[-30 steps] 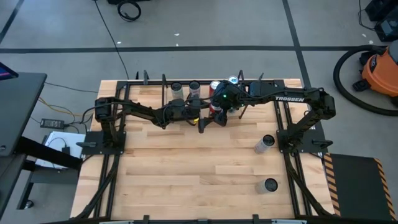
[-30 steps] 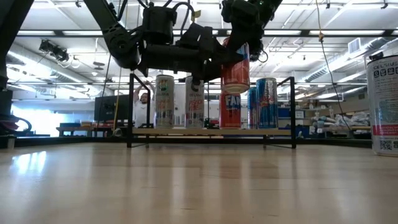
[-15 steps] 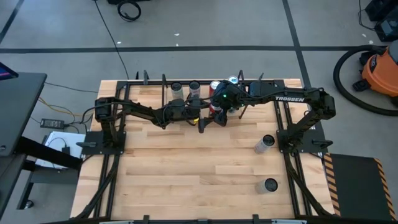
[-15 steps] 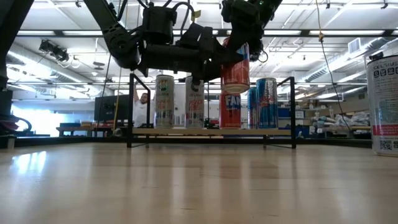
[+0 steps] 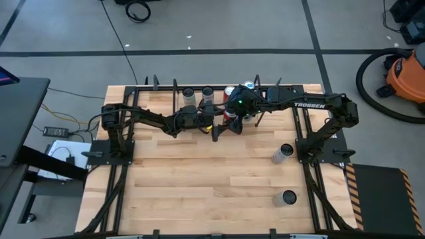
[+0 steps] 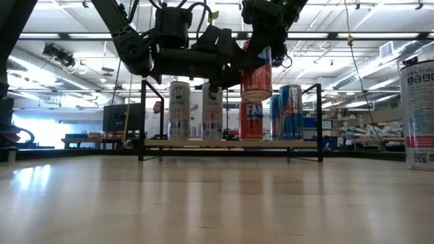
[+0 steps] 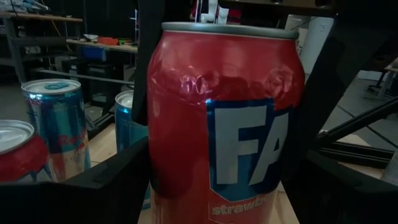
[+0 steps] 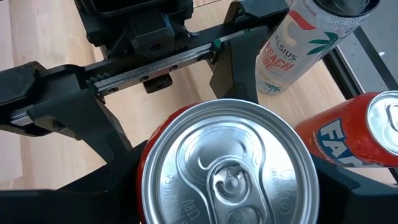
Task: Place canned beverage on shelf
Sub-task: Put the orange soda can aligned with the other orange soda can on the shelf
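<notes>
My wooden table [image 5: 199, 172] carries the shelf [image 6: 230, 144] along its far edge, cans [image 6: 179, 110] lined upright on its board; two more cans [image 5: 288, 197] stand on the table near my right arm.

shelf [image 5: 219, 93] top centre of table [image 5: 199, 179] | five cans [image 6: 234, 112] on shelf | held can [image 6: 257, 71] above them | two cans [image 5: 284, 174] lower right

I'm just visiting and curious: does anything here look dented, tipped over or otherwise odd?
Yes: the red can has small dents near its top. It hangs in the air, gripped by both the left gripper and the right gripper at once. Cans on the shelf stand upright.
</notes>
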{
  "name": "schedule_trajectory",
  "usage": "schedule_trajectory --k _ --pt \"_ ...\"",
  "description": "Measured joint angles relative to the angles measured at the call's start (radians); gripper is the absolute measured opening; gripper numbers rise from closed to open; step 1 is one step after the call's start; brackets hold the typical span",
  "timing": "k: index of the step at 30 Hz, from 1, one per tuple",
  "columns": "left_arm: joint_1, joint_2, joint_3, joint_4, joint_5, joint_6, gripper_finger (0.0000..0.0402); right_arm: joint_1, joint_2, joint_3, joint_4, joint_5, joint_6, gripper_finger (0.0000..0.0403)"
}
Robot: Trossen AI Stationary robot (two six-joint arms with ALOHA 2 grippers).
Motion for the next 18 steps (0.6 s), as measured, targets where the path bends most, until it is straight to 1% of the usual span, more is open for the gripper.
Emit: schedule_trajectory --k 3,18 --pt "-0.001 0.000 0.000 -0.002 0.000 -0.024 0.0316 0.000 0.000 0.000 -0.001 -0.006 0.004 0.0309" --pt "0.000 0.000 0.000 -0.001 0.002 -0.041 0.0316 0.000 0.000 0.000 -0.001 -0.005 0.004 0.0309"
